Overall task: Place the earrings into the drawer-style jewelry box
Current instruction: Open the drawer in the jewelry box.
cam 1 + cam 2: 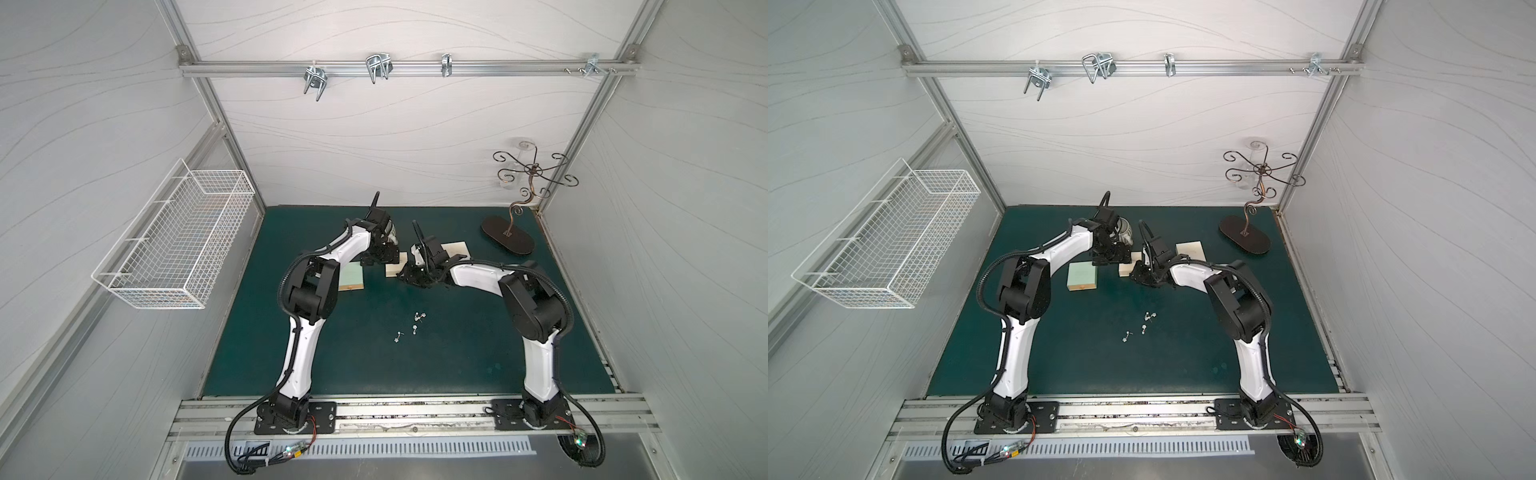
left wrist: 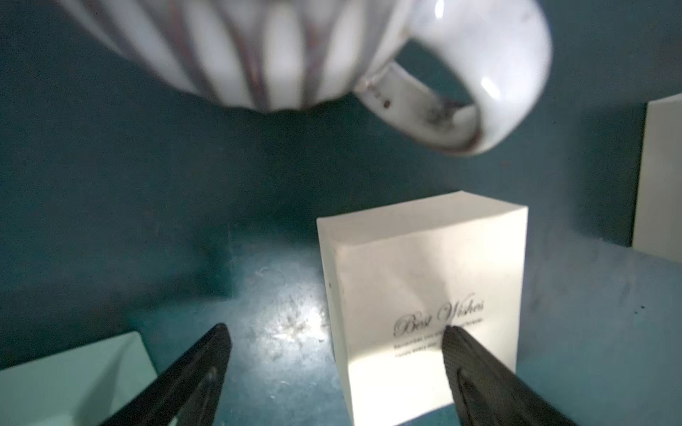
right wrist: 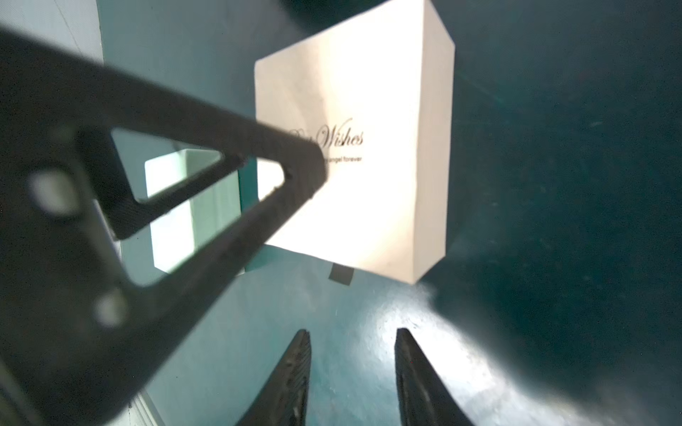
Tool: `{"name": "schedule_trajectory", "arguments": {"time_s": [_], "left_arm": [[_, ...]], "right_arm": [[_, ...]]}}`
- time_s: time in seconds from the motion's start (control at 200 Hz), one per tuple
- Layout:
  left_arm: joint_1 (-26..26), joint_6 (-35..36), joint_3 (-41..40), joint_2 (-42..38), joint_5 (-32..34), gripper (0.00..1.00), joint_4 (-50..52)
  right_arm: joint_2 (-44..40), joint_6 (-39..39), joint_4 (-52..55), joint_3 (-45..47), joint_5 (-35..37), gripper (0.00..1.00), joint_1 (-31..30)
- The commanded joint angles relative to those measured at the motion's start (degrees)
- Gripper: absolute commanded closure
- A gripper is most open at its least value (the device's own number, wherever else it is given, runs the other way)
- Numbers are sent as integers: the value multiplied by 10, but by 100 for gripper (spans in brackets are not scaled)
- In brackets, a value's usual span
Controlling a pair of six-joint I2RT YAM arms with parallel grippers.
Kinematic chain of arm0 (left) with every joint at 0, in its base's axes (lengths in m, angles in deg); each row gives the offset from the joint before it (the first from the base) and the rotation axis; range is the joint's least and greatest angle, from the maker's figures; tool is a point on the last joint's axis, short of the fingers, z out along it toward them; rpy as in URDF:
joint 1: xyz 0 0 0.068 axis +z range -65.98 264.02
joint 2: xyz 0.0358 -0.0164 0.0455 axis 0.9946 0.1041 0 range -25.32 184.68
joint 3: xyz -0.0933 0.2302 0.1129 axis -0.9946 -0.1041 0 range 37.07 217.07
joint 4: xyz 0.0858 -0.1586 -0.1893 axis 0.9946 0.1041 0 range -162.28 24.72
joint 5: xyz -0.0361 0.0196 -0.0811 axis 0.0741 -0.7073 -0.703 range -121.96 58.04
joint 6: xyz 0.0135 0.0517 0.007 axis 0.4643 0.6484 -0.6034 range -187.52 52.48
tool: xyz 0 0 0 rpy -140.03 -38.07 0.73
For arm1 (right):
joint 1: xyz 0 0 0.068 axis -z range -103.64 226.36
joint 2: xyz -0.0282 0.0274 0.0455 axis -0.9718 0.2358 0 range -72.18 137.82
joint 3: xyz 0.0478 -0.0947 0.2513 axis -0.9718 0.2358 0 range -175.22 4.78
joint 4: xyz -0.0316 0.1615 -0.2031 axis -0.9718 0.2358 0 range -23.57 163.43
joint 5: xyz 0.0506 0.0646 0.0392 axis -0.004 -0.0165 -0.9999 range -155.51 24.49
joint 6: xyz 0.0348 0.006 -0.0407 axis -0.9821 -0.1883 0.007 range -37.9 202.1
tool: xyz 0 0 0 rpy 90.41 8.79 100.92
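My left pincer (image 2: 336,332) is wide, one tip over the white box (image 2: 424,295) that says "Best Wishes". My right pincer (image 3: 352,335) is narrow and holds nothing.

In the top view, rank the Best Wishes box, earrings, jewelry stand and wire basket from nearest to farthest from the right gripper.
1. Best Wishes box, mid-table.
2. Earrings, toward the front.
3. Stand, back right.
4. Basket, on the left wall.

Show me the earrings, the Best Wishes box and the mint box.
earrings (image 1: 414,329): in a top view, a middle stud
Best Wishes box (image 2: 424,280): left wrist view, lettered top face
mint box (image 1: 1082,272): in a top view, lid
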State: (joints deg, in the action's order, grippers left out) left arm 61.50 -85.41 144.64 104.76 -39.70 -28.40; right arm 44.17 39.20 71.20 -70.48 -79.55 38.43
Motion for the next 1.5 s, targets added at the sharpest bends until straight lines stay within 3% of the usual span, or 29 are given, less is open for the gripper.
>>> {"name": "schedule_trajectory", "arguments": {"time_s": [0.0, 0.695, 0.975, 1.191, 1.496], "left_arm": [[2, 12, 28, 19, 4, 8, 17], [3, 16, 25, 26, -3, 11, 19], [2, 20, 22, 26, -9, 12, 20], [3, 21, 21, 25, -10, 12, 21], [3, 18, 16, 28, -11, 12, 19]], "right_arm": [[19, -17, -16, -18, -7, 61, -3], [63, -48, -52, -37, -3, 70, -2], [69, -62, -76, -30, 3, 83, -2], [66, -65, -87, -24, 5, 100, -4], [38, -63, -100, 9, 2, 100, -6]]}}
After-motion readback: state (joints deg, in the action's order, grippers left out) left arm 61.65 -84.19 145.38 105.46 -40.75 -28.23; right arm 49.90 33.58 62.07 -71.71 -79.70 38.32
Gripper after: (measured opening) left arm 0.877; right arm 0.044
